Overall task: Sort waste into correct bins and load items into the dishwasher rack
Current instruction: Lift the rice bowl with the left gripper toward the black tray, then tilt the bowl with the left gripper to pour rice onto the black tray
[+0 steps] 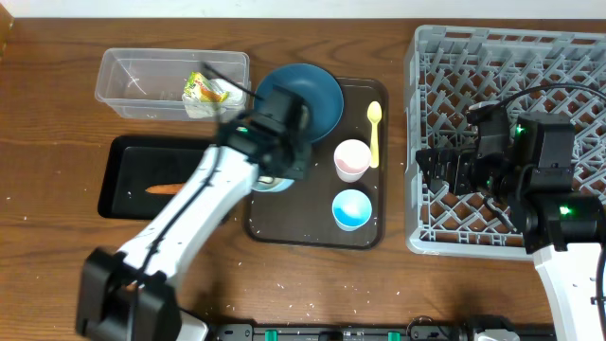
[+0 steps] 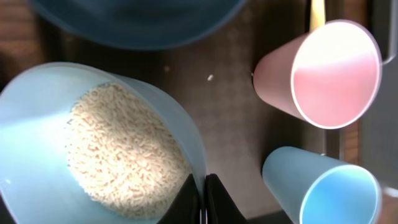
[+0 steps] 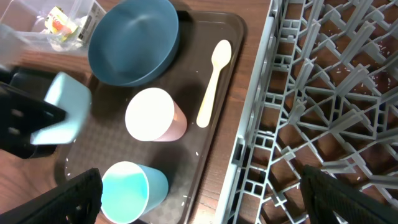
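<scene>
While the left gripper point(image 2: 202, 200) pinches the bowl point(image 2: 37, 124) by its rim, mouth facing the wrist, the right gripper point(image 3: 205, 198) gapes empty.

Bright, even; left arm point(image 1: 213, 194) motion-blurred.

Bowl point(image 1: 272, 184) apparently under left arm point(image 1: 204, 199), plate point(image 2: 137, 22) cropped
</scene>
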Available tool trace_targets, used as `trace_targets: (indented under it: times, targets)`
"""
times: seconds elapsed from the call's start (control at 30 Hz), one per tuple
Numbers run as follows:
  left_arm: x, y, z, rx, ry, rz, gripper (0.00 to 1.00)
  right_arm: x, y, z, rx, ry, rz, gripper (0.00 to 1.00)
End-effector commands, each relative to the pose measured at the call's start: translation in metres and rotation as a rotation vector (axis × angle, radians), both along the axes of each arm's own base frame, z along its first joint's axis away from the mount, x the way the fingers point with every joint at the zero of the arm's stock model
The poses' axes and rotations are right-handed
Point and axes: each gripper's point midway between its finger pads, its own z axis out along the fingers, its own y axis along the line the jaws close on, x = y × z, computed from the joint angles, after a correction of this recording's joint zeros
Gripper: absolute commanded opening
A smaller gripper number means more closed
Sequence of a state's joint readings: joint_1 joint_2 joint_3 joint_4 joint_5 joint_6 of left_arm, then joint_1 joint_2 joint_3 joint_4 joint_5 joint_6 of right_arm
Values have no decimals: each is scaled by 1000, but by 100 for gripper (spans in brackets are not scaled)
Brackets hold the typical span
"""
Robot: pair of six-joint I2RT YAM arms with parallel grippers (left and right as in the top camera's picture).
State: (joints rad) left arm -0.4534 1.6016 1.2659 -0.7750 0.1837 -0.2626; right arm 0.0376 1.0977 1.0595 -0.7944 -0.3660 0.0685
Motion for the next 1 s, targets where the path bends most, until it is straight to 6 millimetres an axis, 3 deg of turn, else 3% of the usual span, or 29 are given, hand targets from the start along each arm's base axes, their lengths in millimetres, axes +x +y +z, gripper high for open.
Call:
trace_targets:
  times: [0.0, 0.47, 0.6, 0.7, 0.97]
  targets:
    - [5, 17, 24, -92, 0, 59, 6, 2, 2, 7, 2, -16, 3, 99]
    - [27, 131, 41, -382, 30, 291, 6, 1, 2, 7, 1, -14, 3, 99]
    - [28, 158, 37, -436, 28, 330, 6, 1, 2, 6, 2, -13, 3, 99]
    - [30, 172, 29, -490, 43, 349, 6, 1, 2, 6, 2, -11, 3, 99]
    - [38, 189, 11, -722, 105, 391, 6, 0, 2, 5, 1, -5, 3, 99]
